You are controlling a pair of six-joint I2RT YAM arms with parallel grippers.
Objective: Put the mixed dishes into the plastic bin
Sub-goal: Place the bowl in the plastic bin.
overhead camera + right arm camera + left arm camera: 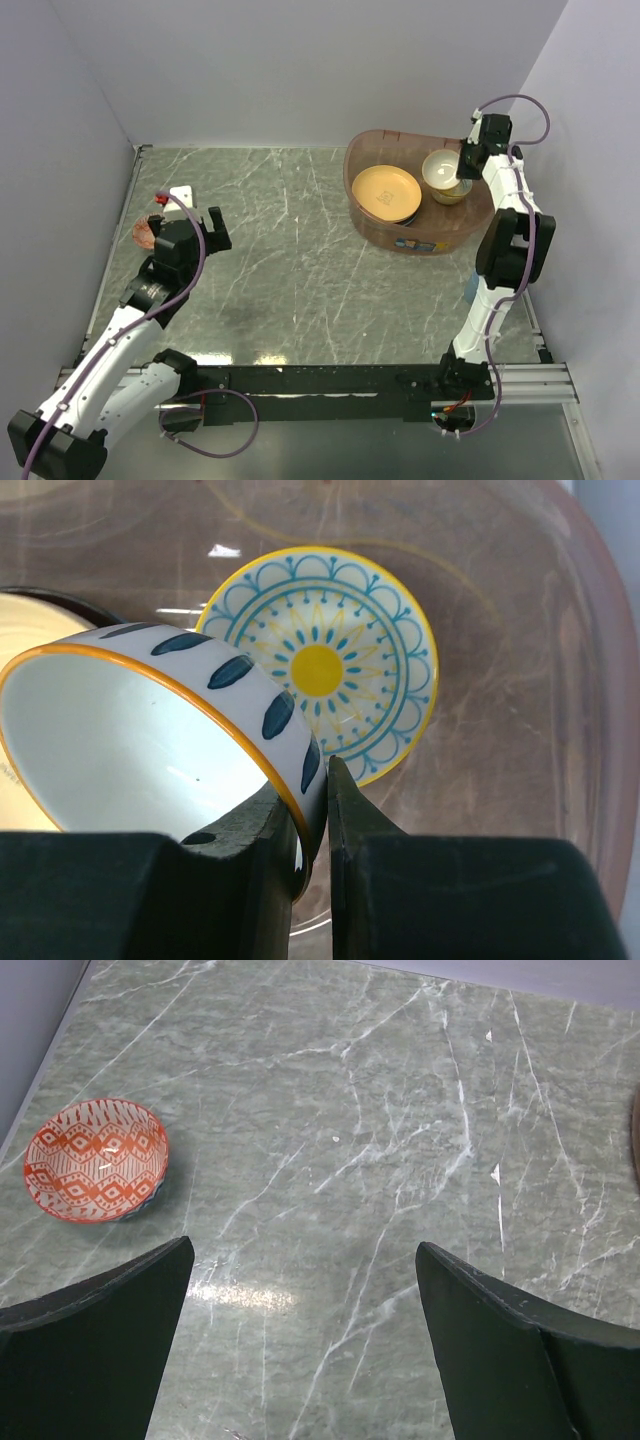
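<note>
Right wrist view: your right gripper [318,785] pinches the small cream bowl [120,740] by its rim, lower centre; left gripper [302,1255] stands wide open.

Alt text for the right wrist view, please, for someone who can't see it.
The right gripper pinches the rim of a tilted small cream bowl, orange-edged with dark blue strokes, over the plastic bin. Below it on the bin floor lies a dish with a blue and yellow sunburst pattern; a yellow-orange plate shows at left.
</note>
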